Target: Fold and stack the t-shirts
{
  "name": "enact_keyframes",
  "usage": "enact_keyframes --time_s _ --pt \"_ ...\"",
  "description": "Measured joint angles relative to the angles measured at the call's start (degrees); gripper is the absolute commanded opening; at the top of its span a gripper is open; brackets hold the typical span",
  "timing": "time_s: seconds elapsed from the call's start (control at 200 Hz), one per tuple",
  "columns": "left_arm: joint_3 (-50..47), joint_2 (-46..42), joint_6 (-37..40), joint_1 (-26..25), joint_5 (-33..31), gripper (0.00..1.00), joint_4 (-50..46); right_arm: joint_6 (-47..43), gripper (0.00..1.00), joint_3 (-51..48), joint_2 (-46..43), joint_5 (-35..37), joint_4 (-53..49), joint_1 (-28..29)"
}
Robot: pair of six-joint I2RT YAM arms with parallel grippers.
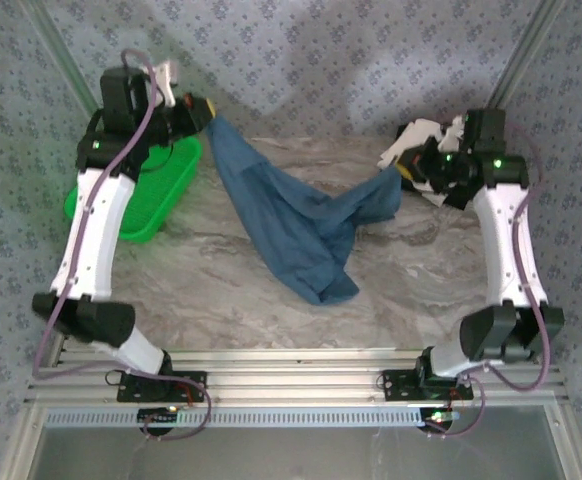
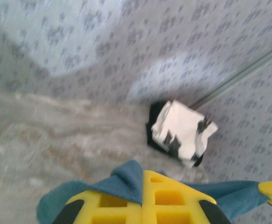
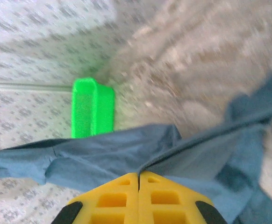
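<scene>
A dusty-blue t-shirt hangs stretched between my two grippers above the marble table, sagging to a crumpled heap in the middle. My left gripper is shut on one end of it at the back left; blue cloth is pinched between the yellow fingers. My right gripper is shut on the other end at the back right, with the cloth clamped at the closed yellow fingers. A folded white t-shirt with black patches tops the pile at the back right.
A green plastic mesh basket lies at the back left under the left arm, also seen in the right wrist view as the basket. Patterned cloth walls close the back. The table's front edge runs along the aluminium rails.
</scene>
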Motion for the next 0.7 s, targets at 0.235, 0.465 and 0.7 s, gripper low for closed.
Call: enact_keyframes --time_s 0.235,0.465,0.7 --pt "48.17 27.63 -3.96 2.25 3.41 0.00 -4.46 7.15 0.00 22.64 18.12 -4.63 11.23 -4.39" --pt "47.60 32.15 -14.12 7.56 6.19 0.00 8.24 18.49 0.00 49.03 36.41 -8.13 22.23 -5.97" --pt "47.52 32.46 -20.33 13.14 6.19 0.00 17.92 32.00 0.00 57.88 42.73 -8.48 37.68 -9.77"
